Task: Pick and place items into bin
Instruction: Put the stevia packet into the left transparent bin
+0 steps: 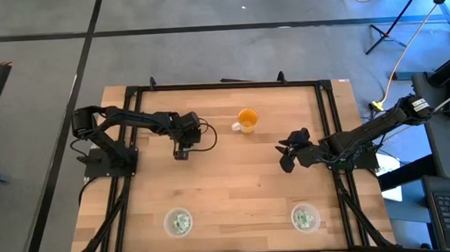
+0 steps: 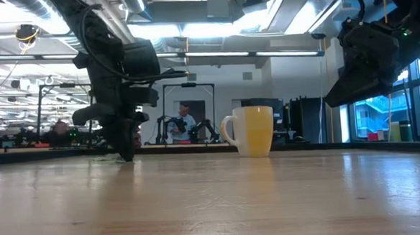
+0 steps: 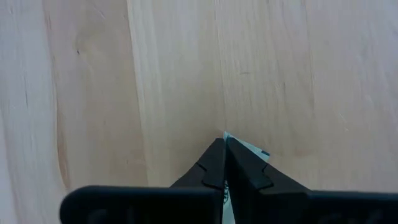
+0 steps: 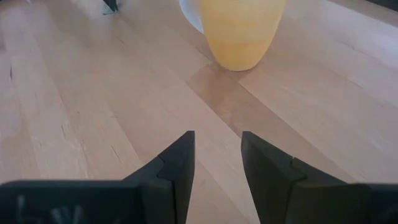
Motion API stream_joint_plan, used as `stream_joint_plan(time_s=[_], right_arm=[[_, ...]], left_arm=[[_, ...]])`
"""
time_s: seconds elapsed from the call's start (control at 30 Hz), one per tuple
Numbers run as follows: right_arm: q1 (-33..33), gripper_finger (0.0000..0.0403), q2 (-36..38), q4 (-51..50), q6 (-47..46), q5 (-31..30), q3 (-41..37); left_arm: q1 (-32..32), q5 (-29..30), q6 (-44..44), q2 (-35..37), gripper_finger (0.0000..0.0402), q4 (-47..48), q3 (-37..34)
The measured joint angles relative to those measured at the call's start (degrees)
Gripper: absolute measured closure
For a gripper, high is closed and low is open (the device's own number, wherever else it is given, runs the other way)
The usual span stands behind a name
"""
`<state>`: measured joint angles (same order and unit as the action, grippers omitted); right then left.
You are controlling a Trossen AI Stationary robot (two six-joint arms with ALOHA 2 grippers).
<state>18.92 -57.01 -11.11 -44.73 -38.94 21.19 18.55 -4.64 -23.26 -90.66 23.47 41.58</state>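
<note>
Green-white packet (image 3: 252,149) mostly hidden between left hand (image 3: 225,163) fingers

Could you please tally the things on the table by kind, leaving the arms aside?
Orange mug: 1
Clear bins holding green-and-white packets: 2
Loose packet pinched in the left gripper: 1
Total: 4
</note>
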Motion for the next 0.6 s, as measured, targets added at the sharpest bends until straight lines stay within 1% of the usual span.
stream_joint_plan(time_s=[0.17, 0.3, 0.37, 0.43, 0.6], right_arm=[[0.0, 0.0268, 0.0, 0.0, 0.0, 0.0, 0.0], [0.0, 0.0268, 0.0, 0.0, 0.0, 0.0, 0.0], [0.0, 0.0268, 0.0, 0.0, 0.0, 0.0, 0.0], [0.0, 0.0268, 0.0, 0.0, 0.0, 0.0, 0.0], [0.0, 0.0268, 0.0, 0.0, 0.0, 0.0, 0.0]], left_arm=[[-0.2, -0.1, 2.7, 1.7, 0.0399, 1.3, -0.3], [-1.1, -1.9, 5.0, 5.8, 0.0399, 3.2, -0.3], [-1.9, -3.3, 7.2, 8.3, 0.0399, 4.6, -0.3], [-3.0, -4.9, 11.1, 10.7, 0.0399, 4.3, -0.3], [-7.5, -11.5, 17.5, 16.4, 0.0399, 4.1, -0.3]])
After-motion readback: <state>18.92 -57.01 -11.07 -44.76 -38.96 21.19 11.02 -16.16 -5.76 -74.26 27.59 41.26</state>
